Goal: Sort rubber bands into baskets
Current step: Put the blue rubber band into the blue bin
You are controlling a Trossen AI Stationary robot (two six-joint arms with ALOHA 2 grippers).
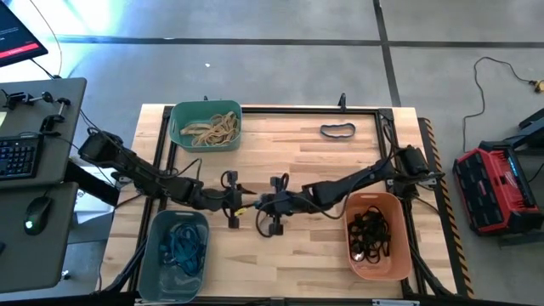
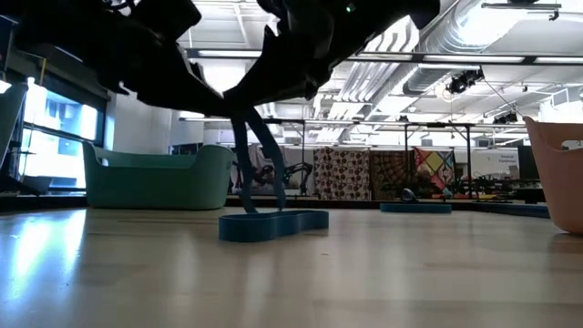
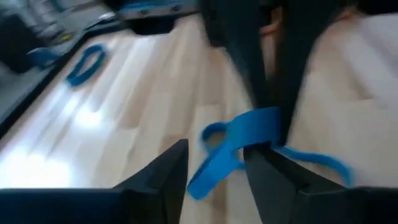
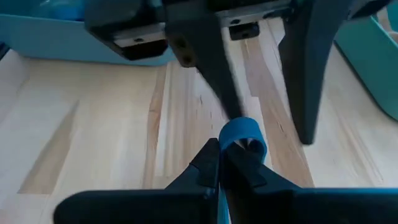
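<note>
Two grippers meet at the table's centre over a blue rubber band (image 2: 273, 223). Right gripper (image 4: 221, 163) is closed, pinching it; left gripper (image 3: 214, 168) stands open around it. Motion blur hides the band's far end.

3 baskets (image 1: 206, 125), 2 arms (image 1: 144, 174), 2 loose bands (image 1: 337, 130)

Light wood surface (image 1: 289, 161) holds three baskets: teal (image 1: 205, 126), grey-blue (image 1: 174, 253), orange (image 1: 377, 235). One dark band (image 1: 337, 130) lies loose, plus a blue band (image 2: 273, 223) mid-surface.
</note>
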